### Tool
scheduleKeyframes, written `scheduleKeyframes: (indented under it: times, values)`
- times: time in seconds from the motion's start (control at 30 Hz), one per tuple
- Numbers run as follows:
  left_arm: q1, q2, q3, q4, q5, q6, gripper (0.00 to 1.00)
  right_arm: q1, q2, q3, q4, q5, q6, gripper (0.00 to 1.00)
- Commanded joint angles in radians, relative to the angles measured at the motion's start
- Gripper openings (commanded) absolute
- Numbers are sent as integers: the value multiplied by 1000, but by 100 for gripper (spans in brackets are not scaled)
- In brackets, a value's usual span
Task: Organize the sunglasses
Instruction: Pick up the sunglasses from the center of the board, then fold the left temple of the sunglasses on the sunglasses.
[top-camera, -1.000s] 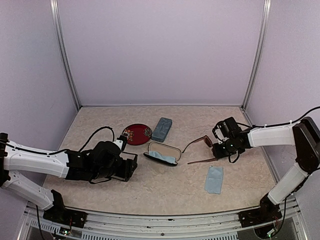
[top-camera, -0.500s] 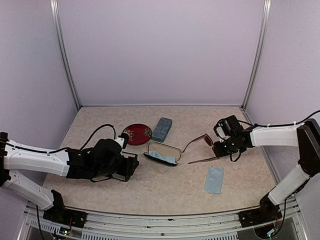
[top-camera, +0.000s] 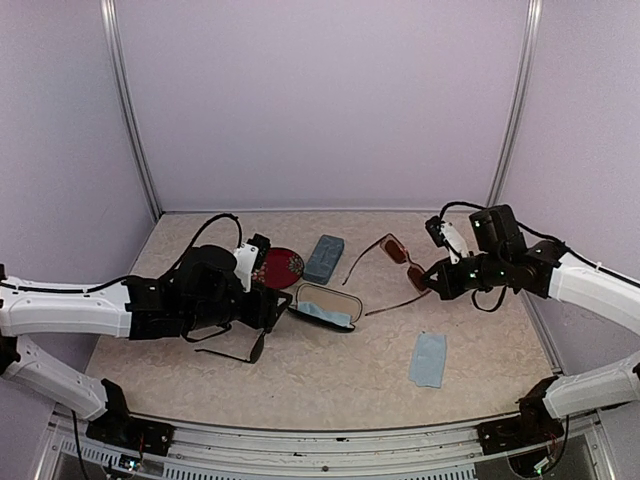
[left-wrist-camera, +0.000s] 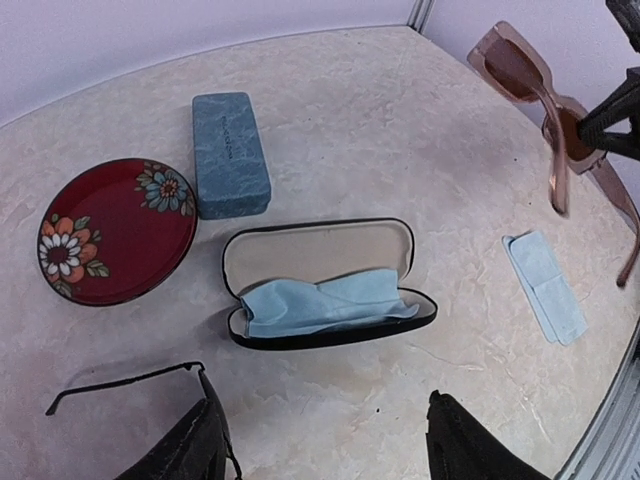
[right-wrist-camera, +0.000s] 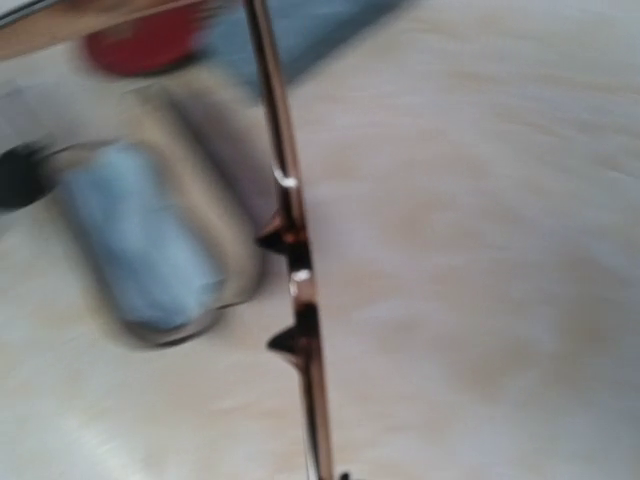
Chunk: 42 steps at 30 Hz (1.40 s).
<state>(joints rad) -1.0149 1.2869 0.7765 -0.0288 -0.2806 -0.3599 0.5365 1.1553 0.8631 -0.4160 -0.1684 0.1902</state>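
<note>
Sunglasses (top-camera: 394, 248), reddish-brown, aloft, pinched in right fingers (top-camera: 437, 279)

thick sunglasses (left-wrist-camera: 520, 70): see-through reddish-brown frame, dark brown lenses
thin sunglasses (left-wrist-camera: 130, 379): black wire frame
oval case (left-wrist-camera: 330, 335): black shell, beige lining
cloth in the oval case (left-wrist-camera: 320, 303): pale blue, plain
loose cloth (left-wrist-camera: 545, 288): pale blue, plain
rectangular case (left-wrist-camera: 230, 155): blue-grey, mottled like stone
plate (left-wrist-camera: 120, 240): deep red, white and blue flowers with green leaves at two spots by the rim
table (left-wrist-camera: 400, 150): beige, faint marble veining
walls (top-camera: 320, 100): pale lilac, plain
arms (top-camera: 60, 315): white shells, black wrists
</note>
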Motion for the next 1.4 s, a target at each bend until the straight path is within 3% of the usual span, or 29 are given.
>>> scheduleKeyframes:
  times: [0.0,0.3,0.47,0.7,1.37]
  values:
    - [86,-73,2,42,194,83,67,86,-27,2,-25,-162,-62,0]
    - [99,-52,3,59,374,179,69,269,94,28,5,-160,-129,0]
    - [61,15,35,58,372,197,74,326,160,60,34,-155,-135,0]
    - [9,94,55,69,323,185,76,351,187,75,59,-158,-129,0]
    - [-8,192,79,169,321,157,76,387,203,40,113,-199,-127,0]
